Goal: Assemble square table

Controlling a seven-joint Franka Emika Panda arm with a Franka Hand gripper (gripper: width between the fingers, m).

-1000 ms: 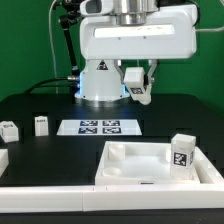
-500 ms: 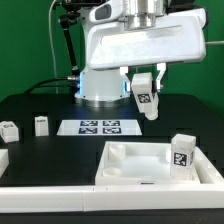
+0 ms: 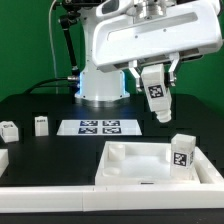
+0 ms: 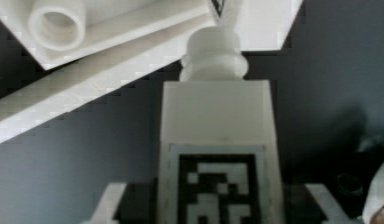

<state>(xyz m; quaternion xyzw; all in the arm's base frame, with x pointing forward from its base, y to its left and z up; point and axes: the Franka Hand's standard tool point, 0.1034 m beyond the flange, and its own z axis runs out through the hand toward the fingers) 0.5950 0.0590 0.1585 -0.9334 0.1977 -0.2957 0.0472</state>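
My gripper (image 3: 152, 82) is shut on a small white tagged leg (image 3: 157, 100) and holds it tilted in the air, above and behind the square slab (image 3: 125, 160). The slab lies at the front with its rimmed hollow face up. A second leg (image 3: 182, 153) stands on the slab's corner at the exterior view's right. Two more legs (image 3: 10, 130) (image 3: 41, 125) lie on the table at the exterior view's left. In the wrist view the held leg (image 4: 219, 120) fills the middle between my fingers (image 4: 111, 205), with part of the slab (image 4: 100, 70) beyond its round tip.
The marker board (image 3: 100, 127) lies flat behind the slab. A long white bar (image 3: 60, 192) runs along the table's front edge, with a short piece (image 3: 3, 158) at the exterior view's left. The arm's white base (image 3: 100, 85) stands at the back.
My gripper has moved toward the exterior view's right with the leg in it, and the leg has tilted more. The other parts have not moved.
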